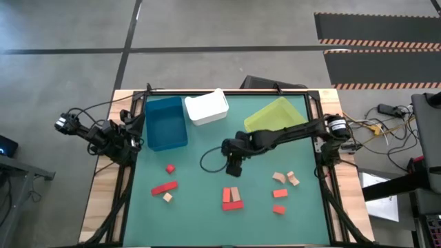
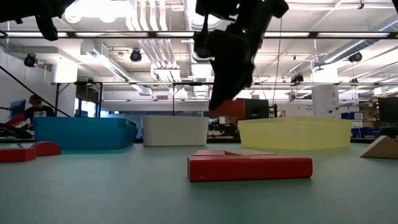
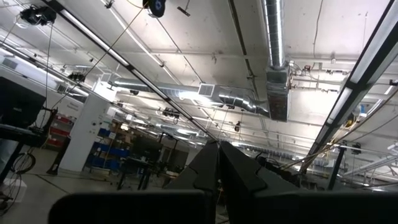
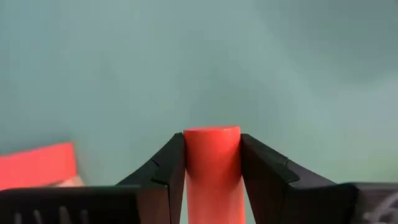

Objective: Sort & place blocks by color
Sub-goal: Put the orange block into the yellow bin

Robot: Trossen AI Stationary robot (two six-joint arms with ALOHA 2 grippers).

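My right gripper (image 4: 212, 140) hangs over the middle of the green table (image 1: 200, 200), shut on a red-orange round-ended block (image 4: 212, 158). In the low view that block (image 2: 229, 108) shows below the dark gripper (image 2: 231, 56), well above the table. Loose blocks lie flat on the mat: a red cube (image 1: 170, 168), a red bar (image 1: 164, 188), a tan cube (image 1: 167, 198), a red and tan cluster (image 1: 233, 198), tan pieces (image 1: 278, 178) and orange pieces (image 1: 279, 193). My left gripper (image 3: 219, 163) is parked off the table's left edge, shut, pointing at the ceiling. My right gripper pinches the red-orange block by its two opposite sides (image 4: 186, 162), one finger on each side, coming from above and pointing down. The block's rounded end (image 4: 212, 132) sticks out level with the fingertips. It is lifted clear of the table.
Three bins stand along the far edge: blue (image 1: 166, 122), white (image 1: 207, 107) and yellow-green (image 1: 274, 115), the last partly under my right arm. A black cable loops in the air beside the right gripper. Bare mat lies between the left and middle block groups.
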